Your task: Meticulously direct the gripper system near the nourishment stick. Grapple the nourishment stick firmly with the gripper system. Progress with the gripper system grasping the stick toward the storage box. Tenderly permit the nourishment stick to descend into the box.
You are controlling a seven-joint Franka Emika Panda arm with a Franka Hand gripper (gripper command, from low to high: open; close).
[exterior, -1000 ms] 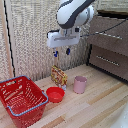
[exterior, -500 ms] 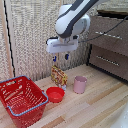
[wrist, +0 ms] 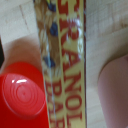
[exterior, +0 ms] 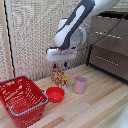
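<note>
Above the upright stick (exterior: 58, 77), between bowl (exterior: 55, 94) and cup (exterior: 80, 84): gripper (exterior: 64, 65) hovering, fingers spread wide open. Approach step, apparently. Next: straight descent, firm squeeze, then carry to basket (exterior: 35, 106) at exterior view's left.

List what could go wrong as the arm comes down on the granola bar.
1. The granola bar stands upright between the small red bowl and the pink cup; a slightly off descent may knock either one.
2. The packet looks thin and tall, so the gripper just above it could tip it before closing.
3. The red basket sits left of the bowl; a low carry might clip its rim.
</note>
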